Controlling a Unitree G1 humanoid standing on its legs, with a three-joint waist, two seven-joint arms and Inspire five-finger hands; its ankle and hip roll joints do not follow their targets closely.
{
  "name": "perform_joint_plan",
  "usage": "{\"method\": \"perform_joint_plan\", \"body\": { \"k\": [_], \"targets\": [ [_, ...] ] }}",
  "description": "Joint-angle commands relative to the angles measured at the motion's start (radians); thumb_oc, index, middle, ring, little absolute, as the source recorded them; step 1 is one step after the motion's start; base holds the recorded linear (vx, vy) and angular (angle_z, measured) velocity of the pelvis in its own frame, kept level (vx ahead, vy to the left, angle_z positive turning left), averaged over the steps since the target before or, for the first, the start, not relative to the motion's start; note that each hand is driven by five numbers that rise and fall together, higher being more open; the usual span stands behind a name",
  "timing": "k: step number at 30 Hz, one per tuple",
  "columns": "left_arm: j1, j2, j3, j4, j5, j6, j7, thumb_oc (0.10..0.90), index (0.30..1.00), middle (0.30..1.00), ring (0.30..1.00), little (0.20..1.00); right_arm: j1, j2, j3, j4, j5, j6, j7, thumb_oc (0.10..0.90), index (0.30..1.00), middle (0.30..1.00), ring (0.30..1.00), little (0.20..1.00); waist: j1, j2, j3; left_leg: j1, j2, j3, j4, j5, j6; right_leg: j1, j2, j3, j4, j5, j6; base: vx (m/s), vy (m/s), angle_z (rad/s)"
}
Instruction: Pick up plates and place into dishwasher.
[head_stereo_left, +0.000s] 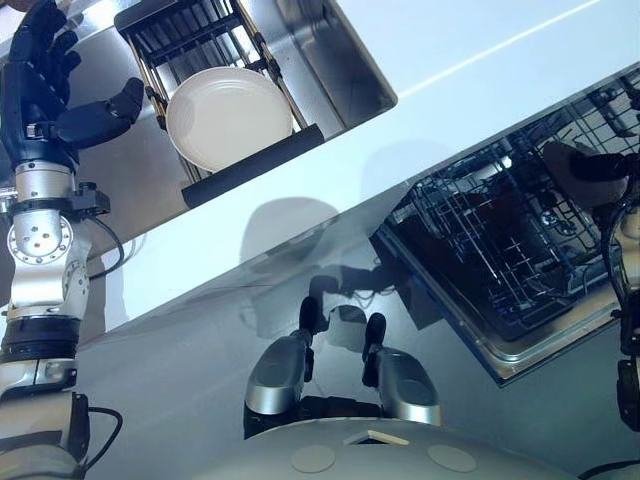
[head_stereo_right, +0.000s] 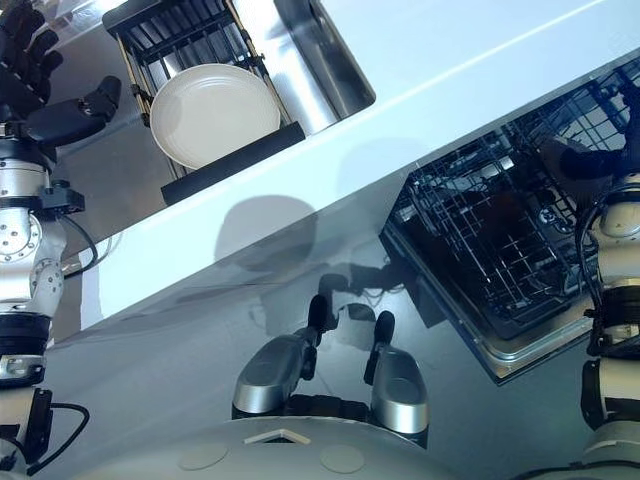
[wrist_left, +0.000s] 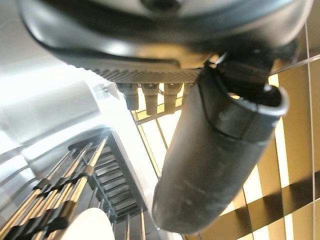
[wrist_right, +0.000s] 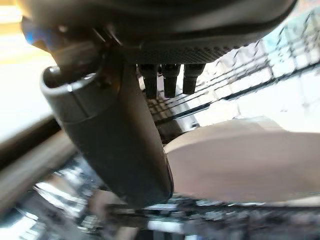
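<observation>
one long white countertop (head_stereo_left: 470, 90) runs across the head views, with a stainless steel sink (head_stereo_left: 340, 60) sunk into it toward the robot's left; to the robot's right and below the counter edge, the open dishwasher (head_stereo_left: 520, 350) shows its dark wire rack (head_stereo_left: 500, 260) pulled out over the grey floor; across the sink lies a black slatted drying rack (head_stereo_left: 200, 40), and a round cream-white plate (head_stereo_left: 228, 117) rests flat on its near end, against the rack's dark front bar; a second pale plate (wrist_right: 250, 160) shows in the right wrist view, lying just past the thumb and over the wire rack, though whether the hand touches it cannot be told; the left hand (head_stereo_left: 45, 85) hovers over the sink beside the drying rack, near the cream-white plate but apart from it, fingers straight and spread upward with the thumb stretched toward the plate, holding nothing; the right hand (head_stereo_left: 590, 170) sits over the far right part of the wire rack, dark and partly cut by the frame edge; how wide its fingers stand cannot be told from these views.
</observation>
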Motion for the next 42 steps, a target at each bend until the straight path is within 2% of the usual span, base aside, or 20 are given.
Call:
{"method": "perform_joint_plan", "body": {
  "k": [1, 6, 11, 16, 22, 26, 28, 30, 33, 35, 37, 42],
  "targets": [
    [0.042, 0.003, 0.049, 0.008, 0.035, -0.077, 0.000, 0.800, 0.900, 0.900, 0.900, 0.900, 0.100, -0.032, 0.003, -0.096, 0.081, -0.102, 0.024, 0.800, 0.900, 0.900, 0.900, 0.900, -0.030, -0.001, -0.296, -0.013, -0.062, 0.008, 0.016, -0.118, 0.010, -0.021, 0.055, -0.015, 0.081, -0.138, 0.007, -0.04, 0.063, -0.16],
    [0.047, -0.003, 0.061, 0.024, 0.048, -0.074, -0.014, 0.800, 0.900, 0.900, 0.900, 0.900, 0.147, 0.010, -0.034, -0.184, 0.171, -0.151, 0.093, 0.800, 0.900, 0.900, 0.900, 0.900, -0.044, -0.004, -0.324, 0.012, -0.059, 0.026, -0.007, -0.120, 0.013, -0.004, 0.055, -0.002, 0.056, -0.127, 0.019, -0.03, 0.060, -0.09],
    [0.047, -0.005, 0.066, 0.034, 0.067, -0.062, -0.032, 0.800, 0.900, 0.900, 0.900, 0.900, 0.188, 0.050, -0.067, -0.265, 0.225, -0.166, 0.134, 0.800, 0.900, 0.900, 0.900, 0.900, -0.060, -0.003, -0.342, 0.032, -0.058, 0.045, -0.019, -0.125, 0.018, 0.006, 0.055, 0.010, 0.049, -0.125, 0.027, -0.02, 0.049, -0.06],
    [0.034, 0.005, 0.050, 0.049, 0.097, -0.048, -0.042, 0.800, 0.900, 0.900, 0.900, 0.900, 0.207, 0.061, -0.076, -0.316, 0.234, -0.181, 0.118, 0.800, 0.900, 0.900, 0.900, 0.900, -0.071, 0.000, -0.351, 0.045, -0.059, 0.062, -0.023, -0.132, 0.025, 0.009, 0.052, 0.016, 0.047, -0.122, 0.033, -0.02, 0.044, -0.08],
    [0.043, 0.024, 0.040, 0.088, 0.218, 0.012, -0.023, 0.800, 0.900, 0.900, 0.900, 0.900, 0.255, 0.120, -0.110, -0.365, 0.372, -0.196, 0.140, 0.800, 0.900, 0.900, 0.900, 0.900, -0.083, 0.009, -0.356, 0.052, -0.064, 0.076, -0.018, -0.140, 0.032, 0.010, 0.048, 0.024, 0.047, -0.118, 0.042, -0.01, 0.051, -0.05],
    [0.064, 0.060, 0.051, 0.108, 0.295, 0.087, -0.067, 0.800, 0.900, 0.900, 0.900, 0.900, 0.308, 0.161, -0.134, -0.393, 0.391, -0.185, 0.158, 0.800, 0.900, 0.900, 0.900, 0.900, -0.098, 0.018, -0.354, 0.056, -0.065, 0.087, -0.017, -0.145, 0.040, 0.002, 0.048, 0.031, 0.053, -0.116, 0.046, -0.01, 0.048, -0.09],
    [0.073, 0.079, 0.055, 0.113, 0.331, 0.112, -0.087, 0.800, 0.900, 0.900, 0.900, 0.900, 0.326, 0.175, -0.139, -0.408, 0.456, -0.177, 0.208, 0.800, 0.900, 0.900, 0.900, 0.900, -0.105, 0.021, -0.353, 0.055, -0.066, 0.091, -0.015, -0.145, 0.042, -0.001, 0.049, 0.038, 0.054, -0.114, 0.047, -0.01, 0.057, -0.09],
    [0.082, 0.106, 0.063, 0.126, 0.375, 0.141, -0.100, 0.800, 0.900, 0.900, 0.900, 0.900, 0.345, 0.202, -0.141, -0.416, 0.580, -0.166, 0.336, 0.800, 0.900, 0.900, 0.900, 0.900, -0.113, 0.027, -0.351, 0.054, -0.067, 0.094, -0.013, -0.146, 0.045, -0.006, 0.049, 0.045, 0.055, -0.111, 0.049, 0.00, 0.067, -0.05],
    [0.077, 0.145, 0.067, 0.170, 0.407, 0.172, -0.118, 0.800, 0.900, 0.900, 0.900, 0.900, 0.366, 0.242, -0.129, -0.426, 0.667, -0.144, 0.450, 0.800, 0.900, 0.900, 0.900, 0.900, -0.124, 0.036, -0.349, 0.052, -0.071, 0.100, -0.009, -0.149, 0.049, -0.013, 0.048, 0.054, 0.057, -0.108, 0.054, 0.00, 0.064, -0.11],
    [0.072, 0.164, 0.066, 0.190, 0.417, 0.186, -0.129, 0.800, 0.900, 0.900, 0.900, 0.900, 0.377, 0.258, -0.122, -0.425, 0.664, -0.138, 0.480, 0.800, 0.900, 0.900, 0.900, 0.900, -0.128, 0.039, -0.348, 0.051, -0.072, 0.103, -0.009, -0.150, 0.051, -0.017, 0.047, 0.058, 0.059, -0.107, 0.057, 0.00, 0.056, -0.15],
    [0.049, 0.209, 0.058, 0.227, 0.417, 0.234, -0.160, 0.800, 0.900, 0.900, 0.900, 0.900, 0.397, 0.267, -0.096, -0.425, 0.639, -0.134, 0.525, 0.800, 0.900, 0.900, 0.900, 0.900, -0.137, 0.046, -0.347, 0.047, -0.074, 0.109, -0.009, -0.149, 0.053, -0.025, 0.045, 0.064, 0.059, -0.102, 0.062, 0.01, 0.070, -0.16],
    [0.020, 0.260, 0.041, 0.289, 0.409, 0.256, -0.207, 0.800, 0.900, 0.900, 0.900, 0.900, 0.412, 0.266, -0.059, -0.407, 0.645, -0.113, 0.563, 0.800, 0.900, 0.900, 0.900, 0.900, -0.146, 0.052, -0.341, 0.042, -0.077, 0.116, -0.006, -0.150, 0.056, -0.035, 0.042, 0.072, 0.060, -0.094, 0.069, 0.01, 0.059, -0.08]
  ]
}}
